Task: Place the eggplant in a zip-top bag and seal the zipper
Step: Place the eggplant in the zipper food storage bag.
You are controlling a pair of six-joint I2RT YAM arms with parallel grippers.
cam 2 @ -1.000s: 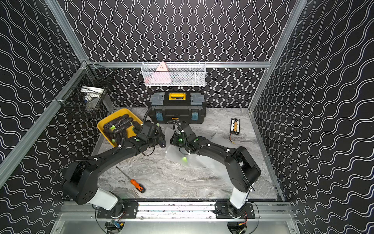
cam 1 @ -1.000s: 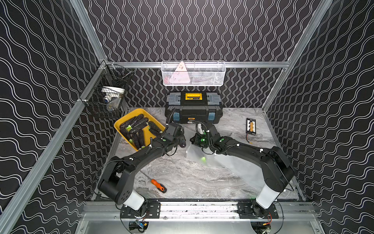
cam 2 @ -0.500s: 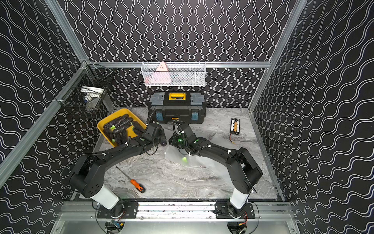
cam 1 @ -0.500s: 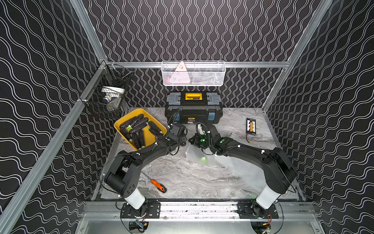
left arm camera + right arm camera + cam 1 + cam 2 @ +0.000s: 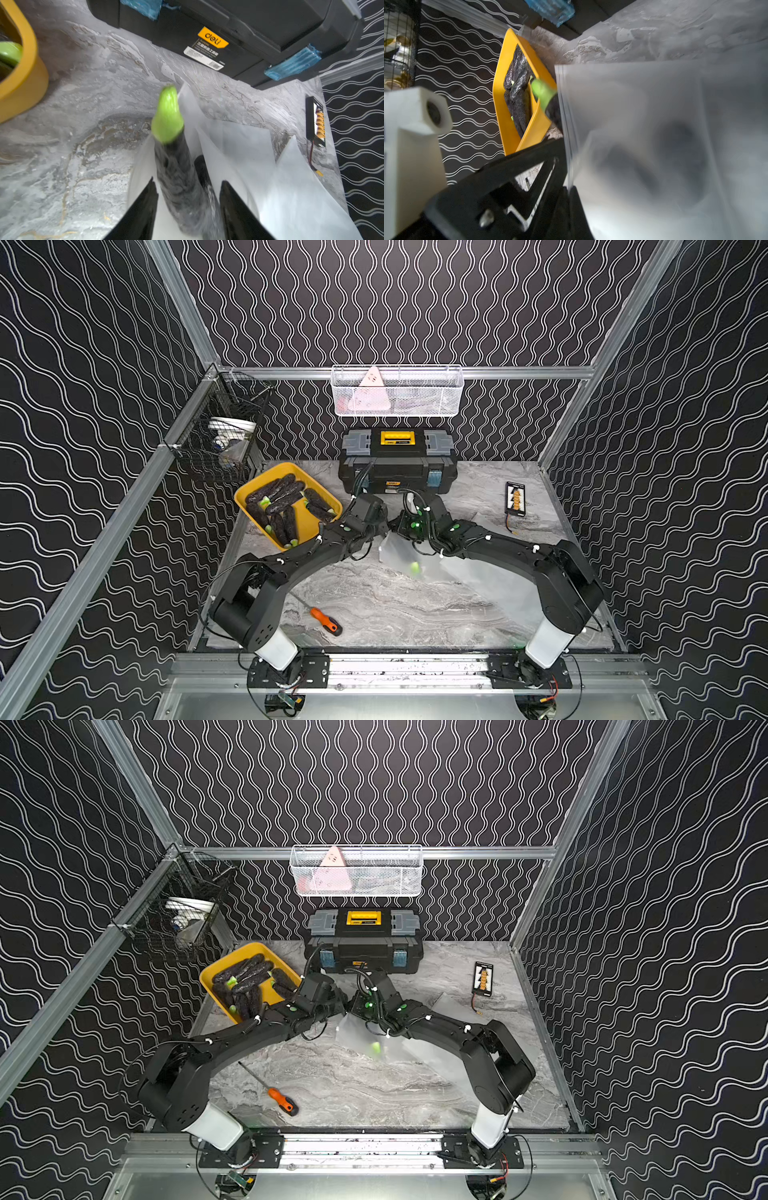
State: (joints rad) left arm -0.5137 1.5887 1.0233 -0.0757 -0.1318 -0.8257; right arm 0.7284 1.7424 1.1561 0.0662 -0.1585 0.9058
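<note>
- Item: dark purple-black eggplant [image 5: 174, 166] with a green cap. Position: between the 2 fingers of the left gripper [image 5: 187, 180], at the mouth of the bag, with the cap pointing away from the wrist toward the black plastic toolbox [image 5: 397, 472]. It is blurred in the left wrist view.
- Item: frosted translucent plastic zip-top bag [image 5: 239, 145]. Position: on the grey marble-pattern tabletop [image 5: 395, 605], with 1 edge raised. In the right wrist view the eggplant's dark body passes behind the film and the cap shows outside it. How deep it sits cannot be told.
- Left gripper: jaws roughly half parted, with a gap on each side of the eggplant. It appears to grip nothing.
- Right gripper [image 5: 566, 182]: clamped tight on the bag's edge.
- Step in hand, as judged: insertion, at the point of release. Sealing has not begun.
- Next move calls for getting the whole eggplant, cap included, past the zipper line. The left gripper then has to clear the mouth and press along the zipper while the right gripper holds the bag.
- Reserve: spare eggplants [image 5: 274, 491] in a yellow plastic tray [image 5: 306, 526] beside the left arm.
</note>
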